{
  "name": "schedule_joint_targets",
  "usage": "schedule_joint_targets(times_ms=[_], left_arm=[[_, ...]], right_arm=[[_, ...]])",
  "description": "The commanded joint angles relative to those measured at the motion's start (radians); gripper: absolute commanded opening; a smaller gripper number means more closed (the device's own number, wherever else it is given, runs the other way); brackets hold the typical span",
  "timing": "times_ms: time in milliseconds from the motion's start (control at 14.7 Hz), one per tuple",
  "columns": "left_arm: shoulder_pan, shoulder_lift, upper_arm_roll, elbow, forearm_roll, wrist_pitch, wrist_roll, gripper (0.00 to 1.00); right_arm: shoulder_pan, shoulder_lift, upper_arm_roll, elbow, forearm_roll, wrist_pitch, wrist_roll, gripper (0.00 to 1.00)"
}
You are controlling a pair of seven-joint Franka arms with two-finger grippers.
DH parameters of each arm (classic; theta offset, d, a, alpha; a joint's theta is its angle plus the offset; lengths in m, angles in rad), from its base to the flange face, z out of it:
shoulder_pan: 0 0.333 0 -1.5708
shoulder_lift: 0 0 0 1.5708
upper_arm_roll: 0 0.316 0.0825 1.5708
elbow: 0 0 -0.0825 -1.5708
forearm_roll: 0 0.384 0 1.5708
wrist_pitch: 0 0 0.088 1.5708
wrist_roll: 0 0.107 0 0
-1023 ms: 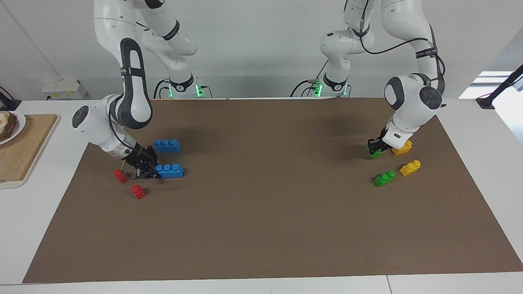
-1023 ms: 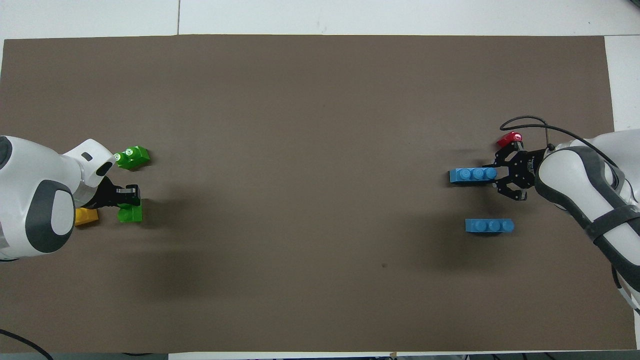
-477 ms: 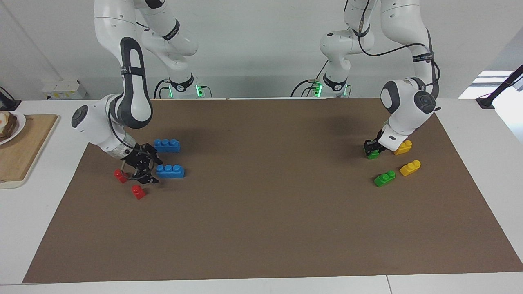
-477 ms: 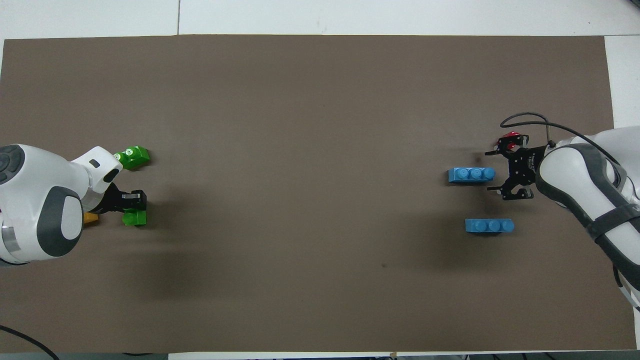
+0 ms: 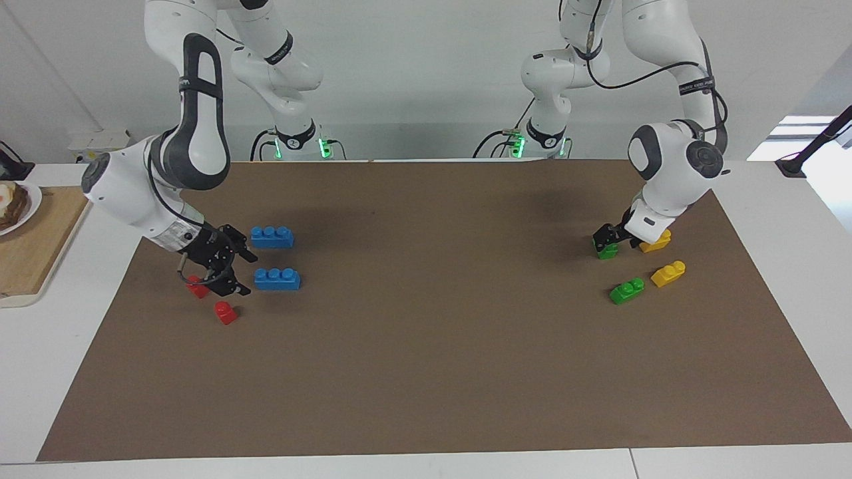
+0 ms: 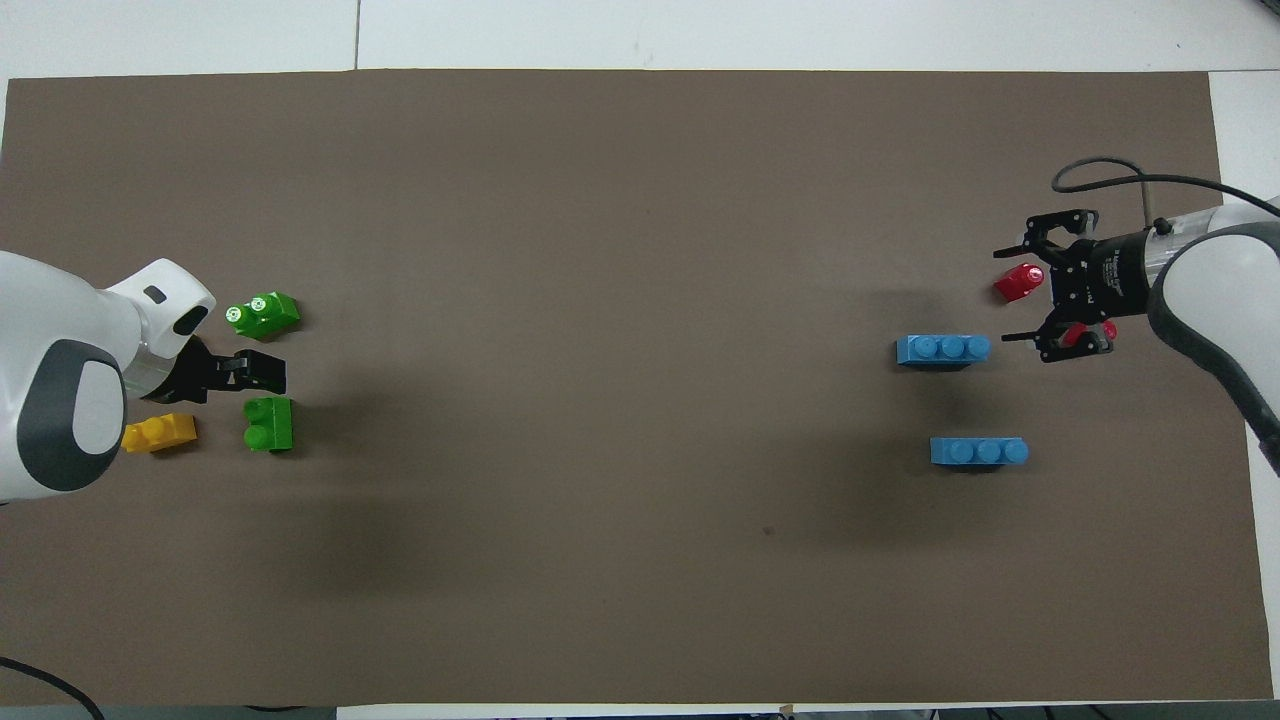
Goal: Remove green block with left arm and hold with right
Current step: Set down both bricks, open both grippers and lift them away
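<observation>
Both grips have just been released: the left gripper (image 6: pixel 262 371) is spread above the green block (image 6: pixel 268 423), set down at the overhead frame's left, and the right gripper (image 5: pixel 229 261), fingers spread, is drawn back from the blue brick (image 5: pixel 277 279), so both pieces seem separated.

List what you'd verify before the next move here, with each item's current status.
1. Target located: ok. The green block nearer to the robots lies on the brown mat, studs showing.
2. Left gripper at that block: ok, it hangs just over it.
3. Block lifted by the left gripper: not ok, it rests on the mat.
4. Room around it: ok. The yellow brick beside it is apart from it.
5. Right gripper holding something: not ok. It is open and empty, over the red block, beside a blue three-stud brick.
</observation>
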Motion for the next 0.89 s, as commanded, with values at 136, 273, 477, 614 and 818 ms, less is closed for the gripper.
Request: schedule_joint_targets(times_ms=[136, 273, 477, 614, 818], left_arm=[[0.004, -0.035, -0.009, 0.17, 0.013, -0.212, 0.002, 1.0], [-0.002, -0.048, -0.011, 0.237, 0.013, -0.283, 0.001, 1.0], [-0.002, -0.099, -0.012, 0.261, 0.001, -0.31, 0.001, 1.0], [0.004, -0.101, -0.012, 0.294, -0.001, -0.359, 0.001, 1.0], [-0.004, -0.099, -0.017, 0.336, -0.001, -0.407, -0.004, 1.0]], right_arm=[[-0.006, 0.001, 0.018, 0.187, -0.185, -0.113, -0.06, 0.98], [0.022, -0.027, 0.017, 0.215, -0.248, -0.13, -0.202, 0.98], [0.039, -0.1, 0.018, 0.216, -0.288, -0.183, -0.472, 0.98], [0.057, -0.145, 0.018, 0.215, -0.318, -0.232, -0.63, 0.98], [0.089, -0.197, 0.018, 0.204, -0.396, -0.323, -0.825, 0.97]])
